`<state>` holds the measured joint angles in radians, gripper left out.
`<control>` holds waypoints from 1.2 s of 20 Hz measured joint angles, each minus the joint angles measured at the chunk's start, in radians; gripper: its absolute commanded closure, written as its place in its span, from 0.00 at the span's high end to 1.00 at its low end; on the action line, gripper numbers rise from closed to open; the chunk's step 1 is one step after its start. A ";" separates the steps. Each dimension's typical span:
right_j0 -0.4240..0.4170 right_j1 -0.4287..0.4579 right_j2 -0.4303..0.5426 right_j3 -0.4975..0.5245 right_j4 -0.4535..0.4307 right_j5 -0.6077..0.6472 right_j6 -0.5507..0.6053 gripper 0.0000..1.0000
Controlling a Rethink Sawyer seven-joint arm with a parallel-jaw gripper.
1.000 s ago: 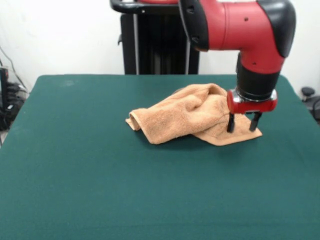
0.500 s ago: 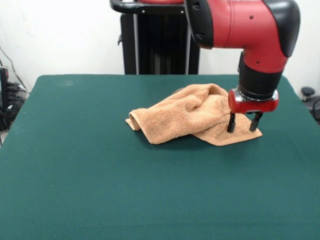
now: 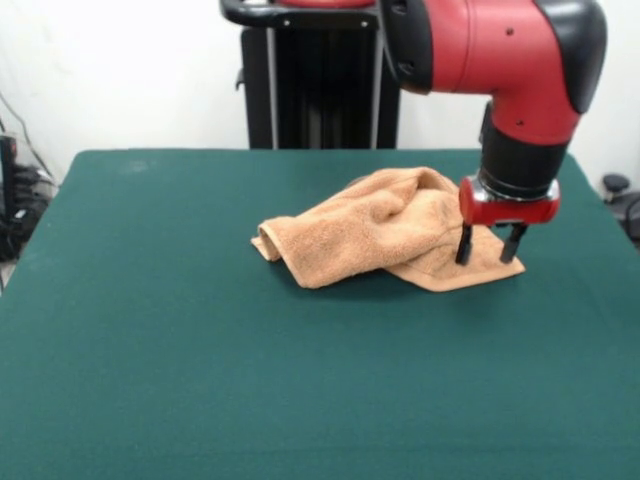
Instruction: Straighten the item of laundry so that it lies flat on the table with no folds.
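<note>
The item of laundry (image 3: 375,235), an orange-tan terry towel, lies crumpled and folded over itself on the green table (image 3: 200,350), right of centre. Its left end is rolled into a small curl and its right corner lies flat. My gripper (image 3: 489,246) hangs over that right corner, open, with both dark fingers pointing down at the cloth's edge and nothing between them. Whether the fingertips touch the towel I cannot tell.
The red and black arm (image 3: 500,60) comes in from the top right above the towel. A black pedestal (image 3: 310,80) stands behind the table's far edge. Cables and dark gear sit off the table's left side (image 3: 15,200).
The arm has drifted slightly to the right, but the gripper has stayed practically in place. The towel has not moved.
</note>
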<state>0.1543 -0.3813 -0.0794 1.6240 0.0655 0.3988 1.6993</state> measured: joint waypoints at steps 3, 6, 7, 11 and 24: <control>0.005 0.000 -0.004 0.000 0.007 0.000 0.000 1.00; 0.008 -0.004 -0.005 0.000 0.014 0.000 0.000 1.00; 0.009 -0.005 -0.005 0.000 0.016 0.000 0.000 1.00; 0.014 -0.017 -0.005 0.000 0.025 0.000 0.000 1.00; 0.041 -0.084 -0.016 -0.007 0.066 0.000 0.000 1.00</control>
<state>0.1953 -0.4648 -0.0953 1.6173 0.1318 0.3988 1.6993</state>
